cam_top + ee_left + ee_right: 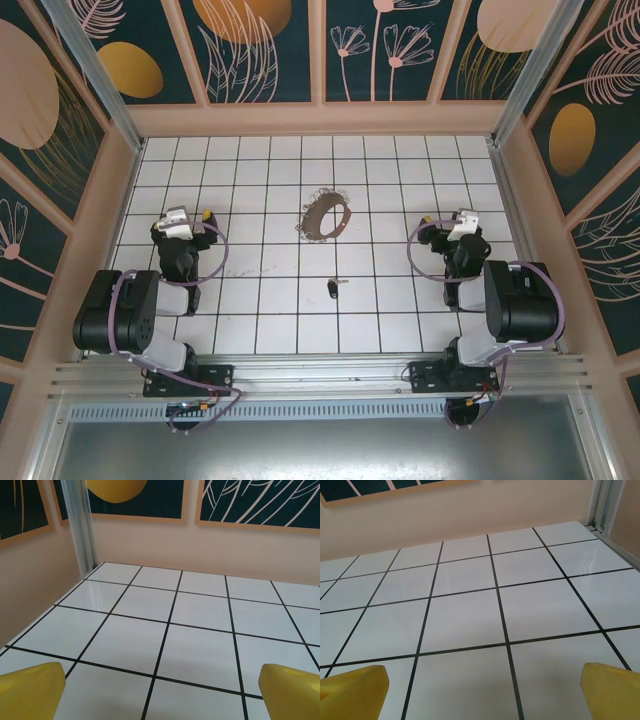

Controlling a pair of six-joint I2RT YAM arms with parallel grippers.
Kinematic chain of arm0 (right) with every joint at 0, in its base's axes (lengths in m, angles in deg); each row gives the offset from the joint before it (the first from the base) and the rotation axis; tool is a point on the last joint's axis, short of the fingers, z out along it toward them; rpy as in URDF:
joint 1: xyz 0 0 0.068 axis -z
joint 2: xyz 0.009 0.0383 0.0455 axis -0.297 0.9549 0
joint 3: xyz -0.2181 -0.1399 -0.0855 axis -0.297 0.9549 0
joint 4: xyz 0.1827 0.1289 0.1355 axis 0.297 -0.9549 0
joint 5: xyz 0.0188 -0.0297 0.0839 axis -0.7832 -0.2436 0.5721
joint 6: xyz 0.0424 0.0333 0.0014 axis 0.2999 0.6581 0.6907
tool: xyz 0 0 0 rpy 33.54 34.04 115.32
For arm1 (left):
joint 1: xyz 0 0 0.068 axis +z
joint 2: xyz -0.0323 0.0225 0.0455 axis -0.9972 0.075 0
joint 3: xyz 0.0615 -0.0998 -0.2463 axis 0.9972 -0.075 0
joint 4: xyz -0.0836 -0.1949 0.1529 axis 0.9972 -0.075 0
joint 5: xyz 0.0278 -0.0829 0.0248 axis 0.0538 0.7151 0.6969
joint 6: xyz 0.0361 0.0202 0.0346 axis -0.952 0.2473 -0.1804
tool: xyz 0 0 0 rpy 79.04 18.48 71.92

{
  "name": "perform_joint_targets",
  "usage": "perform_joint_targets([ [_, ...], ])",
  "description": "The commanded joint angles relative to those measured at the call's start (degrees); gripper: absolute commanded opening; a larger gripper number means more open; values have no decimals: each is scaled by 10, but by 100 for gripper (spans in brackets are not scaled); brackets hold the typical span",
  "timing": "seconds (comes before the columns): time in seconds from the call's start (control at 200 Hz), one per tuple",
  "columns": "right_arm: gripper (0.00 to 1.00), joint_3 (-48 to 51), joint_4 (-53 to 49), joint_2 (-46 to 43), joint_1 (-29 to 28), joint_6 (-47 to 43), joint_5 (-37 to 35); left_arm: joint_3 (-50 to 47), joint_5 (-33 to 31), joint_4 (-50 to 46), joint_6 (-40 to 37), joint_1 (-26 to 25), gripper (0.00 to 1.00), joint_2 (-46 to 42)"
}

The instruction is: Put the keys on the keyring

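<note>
**Top external view: keyring and key lie apart, both pincers open**

The tiled surface carries both things in its middle, between the two arms. The left pincer and the right pincer stand well off to either side and hold nothing. Each wrist view shows yellow fingertips spread wide over tile.

The keyring lies at the centre, on the far side of the key. Its oval runs diagonally from near-left to far-right. It is probably light and limp, so the fine links would sag and slip when lifted. A pinch across the chain at one edge of the loop looks best.

The key lies nearer the bases, clear of the loop. Its long axis runs roughly left-right, with the black head at the left. The blade seems to point right, though it is too small to be sure. It should be light, stiff and low on slick tile, so the head is the place to grip.
</note>
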Motion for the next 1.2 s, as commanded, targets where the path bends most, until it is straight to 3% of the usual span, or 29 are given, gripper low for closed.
perform_joint_targets([
  [0.0, 99, -8, 28, -2, 2, -7, 1, -5, -6, 10, 6, 2, 98, -5],
  [0.691, 99, -8, 23, -8, 6, -3, 2, -2, 7, -2, 2, 2, 99, -17],
  [0.956, 99, -58, -140, -97, 5, 22, -35, 31, -17, -114, 10, 2, 99, -81],
  [1.096, 99, -121, -276, -133, 10, 89, -104, 64, -15, -192, 16, 2, 98, -102],
  [1.191, 99, -153, -336, -145, 24, 105, -64, 65, -11, -200, 17, 1, 99, -121],
])
